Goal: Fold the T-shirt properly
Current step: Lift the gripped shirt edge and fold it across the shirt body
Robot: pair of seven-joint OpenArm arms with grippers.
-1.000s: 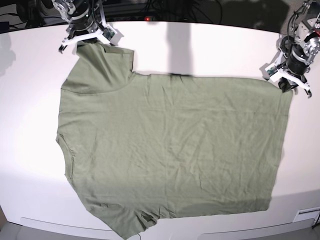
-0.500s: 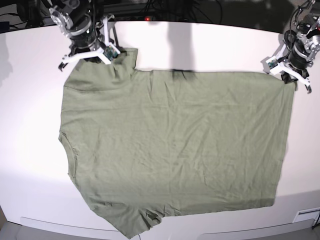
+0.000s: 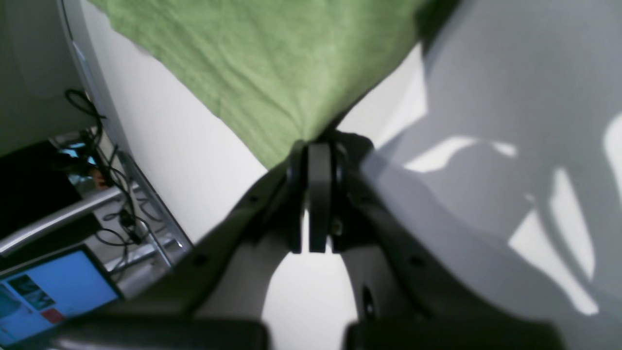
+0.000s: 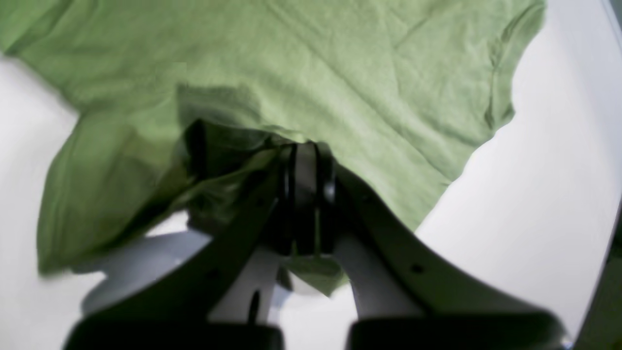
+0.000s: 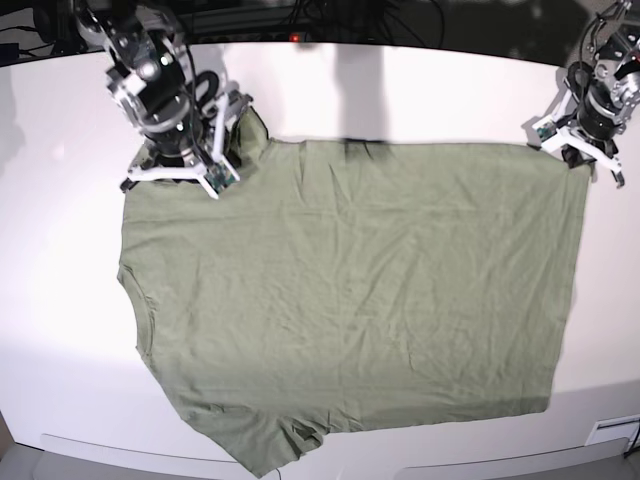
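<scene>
On white counter point(image 5: 60, 250), your T-shirt point(image 5: 350, 290) lies flat; left end effector point(image 3: 313, 160) clamps hem corner, right end effector point(image 4: 303, 160) clamps sleeve.

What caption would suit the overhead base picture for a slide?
Two robot arms pinch the far corners of a green T-shirt spread flat on a white table.

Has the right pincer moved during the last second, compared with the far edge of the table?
Yes. In the base view the right pincer, shut on the T-shirt, has come away from the table's far edge, toward the camera.
</scene>
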